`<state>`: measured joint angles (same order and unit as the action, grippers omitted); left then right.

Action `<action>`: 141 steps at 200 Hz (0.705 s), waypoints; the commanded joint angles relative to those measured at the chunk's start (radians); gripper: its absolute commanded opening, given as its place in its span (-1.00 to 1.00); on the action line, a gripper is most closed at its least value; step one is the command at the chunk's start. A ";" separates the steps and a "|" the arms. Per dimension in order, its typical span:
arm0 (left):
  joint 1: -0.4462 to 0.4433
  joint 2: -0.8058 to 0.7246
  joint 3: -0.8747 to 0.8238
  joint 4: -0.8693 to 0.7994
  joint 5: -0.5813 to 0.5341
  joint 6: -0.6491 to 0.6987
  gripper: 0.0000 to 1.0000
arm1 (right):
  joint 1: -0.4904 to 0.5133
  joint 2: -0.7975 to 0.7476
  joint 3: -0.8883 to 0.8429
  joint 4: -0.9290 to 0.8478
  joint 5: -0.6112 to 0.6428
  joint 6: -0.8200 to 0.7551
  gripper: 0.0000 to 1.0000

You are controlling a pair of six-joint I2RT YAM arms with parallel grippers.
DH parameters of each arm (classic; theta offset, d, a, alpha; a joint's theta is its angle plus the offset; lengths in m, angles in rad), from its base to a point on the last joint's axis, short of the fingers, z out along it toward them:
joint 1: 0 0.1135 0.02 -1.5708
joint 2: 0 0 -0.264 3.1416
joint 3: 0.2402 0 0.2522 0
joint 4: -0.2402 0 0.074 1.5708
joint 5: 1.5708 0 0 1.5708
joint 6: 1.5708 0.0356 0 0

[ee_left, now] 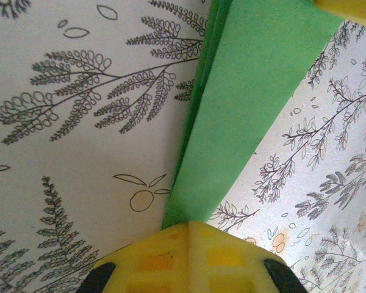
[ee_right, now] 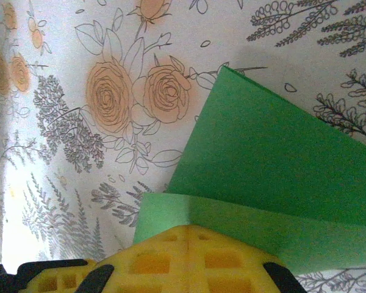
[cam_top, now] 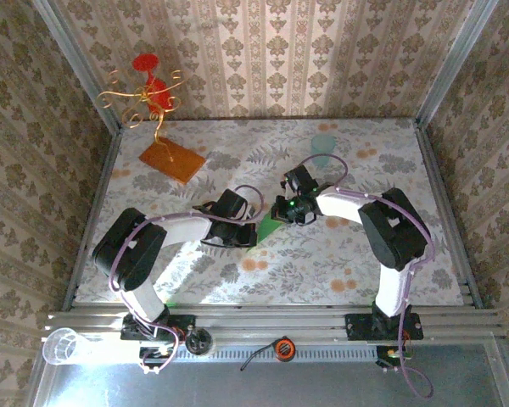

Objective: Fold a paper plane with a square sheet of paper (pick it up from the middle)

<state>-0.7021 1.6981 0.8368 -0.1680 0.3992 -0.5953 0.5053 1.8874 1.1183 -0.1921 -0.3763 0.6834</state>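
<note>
The paper plane (cam_top: 270, 228) is a folded green paper held above the flowered tablecloth (cam_top: 322, 263) at the middle of the table, between both grippers. My left gripper (cam_top: 253, 231) is shut on its narrow end; in the left wrist view the yellow pads (ee_left: 232, 256) close on the green strip (ee_left: 244, 104), which runs up and away. My right gripper (cam_top: 282, 212) is shut on the other end. In the right wrist view its pads (ee_right: 152, 262) pinch a folded flap of the paper (ee_right: 274, 159), and a wider layer spreads behind it.
An orange-brown board (cam_top: 171, 159) carrying a gold wire ornament with red pieces (cam_top: 151, 85) stands at the back left. A pale translucent cup (cam_top: 323, 149) sits at the back centre. A clear plastic cup (cam_top: 64, 346) lies on the near rail at the left. Patterned walls enclose three sides.
</note>
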 commanded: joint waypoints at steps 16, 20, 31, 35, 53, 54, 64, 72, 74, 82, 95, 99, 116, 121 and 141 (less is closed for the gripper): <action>-0.015 0.007 -0.009 -0.053 -0.010 -0.015 -1.00 | -0.008 0.055 0.038 -0.055 0.025 -0.028 -0.85; -0.015 0.005 -0.007 -0.053 -0.009 -0.016 -1.00 | -0.009 0.058 0.039 -0.057 0.026 -0.029 -0.86; -0.015 0.000 -0.003 -0.051 -0.005 -0.018 -1.00 | -0.011 0.065 0.039 -0.059 0.028 -0.031 -0.86; -0.015 -0.002 -0.001 -0.051 -0.005 -0.020 -1.00 | -0.011 0.068 0.040 -0.061 0.029 -0.031 -0.86; -0.016 -0.015 0.011 -0.052 -0.005 -0.024 -1.00 | -0.014 0.074 0.035 -0.064 0.033 -0.031 -0.86; -0.015 -0.017 0.010 -0.052 -0.004 -0.024 -1.00 | -0.013 0.074 0.035 -0.064 0.034 -0.031 -0.86; -0.016 -0.027 0.018 -0.051 -0.008 -0.027 -1.00 | -0.015 0.078 0.032 -0.066 0.034 -0.031 -0.86; -0.016 -0.035 0.026 -0.050 -0.010 -0.029 -1.00 | -0.016 0.080 0.031 -0.066 0.033 -0.031 -0.86; -0.016 -0.036 0.027 -0.049 -0.012 -0.029 -1.00 | -0.016 0.082 0.030 -0.066 0.033 -0.031 -0.86; -0.014 -0.045 0.036 -0.046 -0.018 -0.031 -0.99 | -0.016 0.084 0.029 -0.066 0.033 -0.032 -0.86; -0.014 -0.052 0.050 -0.034 -0.025 -0.036 -0.95 | -0.016 0.088 0.025 -0.062 0.030 -0.033 -0.86; -0.013 -0.052 0.055 -0.028 -0.025 -0.039 -0.94 | -0.016 0.088 0.025 -0.061 0.030 -0.033 -0.86; -0.010 -0.033 0.075 0.002 -0.024 -0.055 -0.91 | -0.016 0.090 0.017 -0.052 0.024 -0.033 -0.86; -0.007 -0.024 0.083 0.010 -0.022 -0.059 -0.91 | -0.016 0.089 0.015 -0.049 0.025 -0.032 -0.86; -0.005 0.028 0.113 0.052 0.001 -0.083 -0.91 | -0.018 0.089 0.005 -0.030 0.013 -0.033 -0.86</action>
<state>-0.7074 1.6848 0.8982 -0.1692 0.3916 -0.6369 0.4938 1.9442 1.1435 -0.2131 -0.3733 0.6640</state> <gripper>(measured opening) 0.065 0.071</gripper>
